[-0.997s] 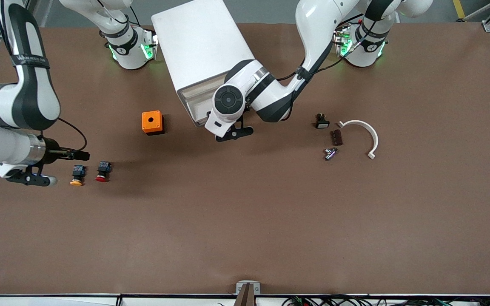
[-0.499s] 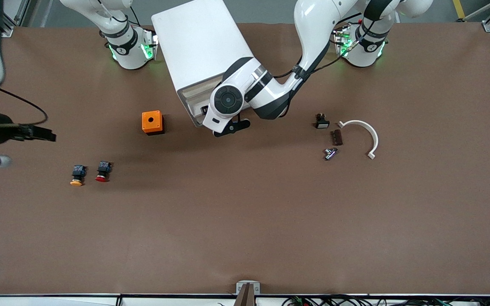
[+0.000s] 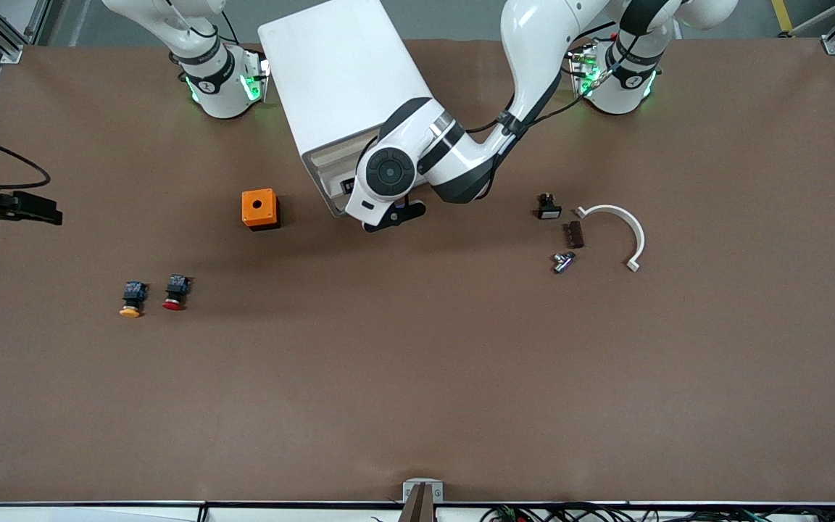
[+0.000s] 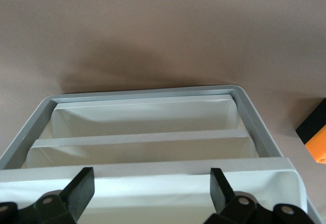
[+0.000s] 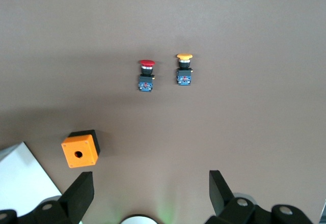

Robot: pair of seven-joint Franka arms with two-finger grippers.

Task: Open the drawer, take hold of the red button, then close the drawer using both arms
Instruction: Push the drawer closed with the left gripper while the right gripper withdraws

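I log the left tool (image 4: 147,193), spread, at the white box-shaped cabinet's beige-fronted drawer (image 4: 153,145); right tool (image 5: 147,193), spread, waiting; red-capped black push button (image 3: 174,292) ungrabbed on the table (image 3: 417,377).

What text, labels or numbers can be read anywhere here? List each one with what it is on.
None can be read.
Right arm base: a small round mark on its black band, too small to read.
Left arm base: the same kind of mark, too small to read.
Cabinet, red button, orange cube: no lettering visible.

button (image 3: 175,292) beside a second button (image 3: 131,299), both nearer the camera than cube (image 3: 259,209), cabinet (image 3: 345,94) farther
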